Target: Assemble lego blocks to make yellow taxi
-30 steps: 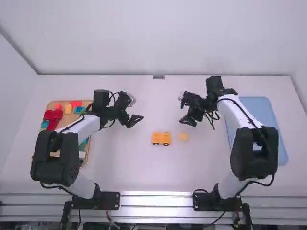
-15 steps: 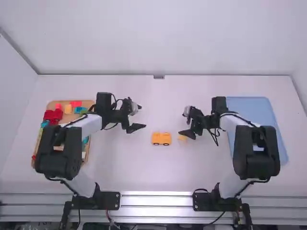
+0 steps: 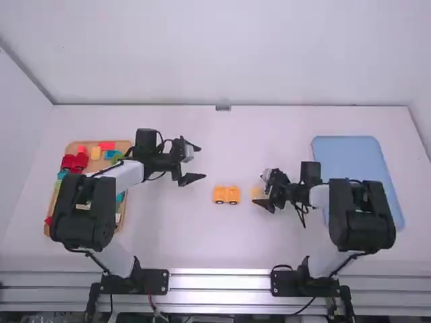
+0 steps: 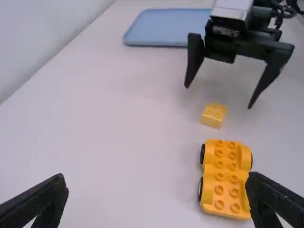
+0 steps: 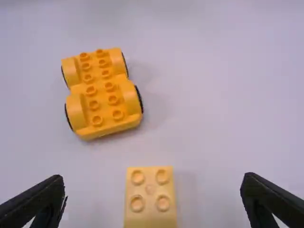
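Away from the yellow parts, my left gripper [image 3: 192, 163] stands open over the table; in its wrist view, the left gripper [image 4: 159, 199] has its fingers wide apart. My right gripper [image 3: 267, 190] is open just above the small yellow block [image 3: 257, 193]; in the right wrist view, the right gripper [image 5: 153, 199] has the studded yellow block [image 5: 150, 197] between its spread fingers, seemingly untouched. The yellow wheeled base [image 3: 226, 194] lies left of that block, separate from it, with bare studs on top of the base [image 5: 102, 92].
A tan tray [image 3: 125, 146] of red, green, blue and other blocks stands at the left, partly under the left arm. A blue tray [image 3: 350, 151] lies at the right, partly behind the right arm.
My right gripper has come back toward the arm bases, arriving over the small yellow block. The left gripper moved slightly at first, then stayed almost still. The wheeled base has not moved.
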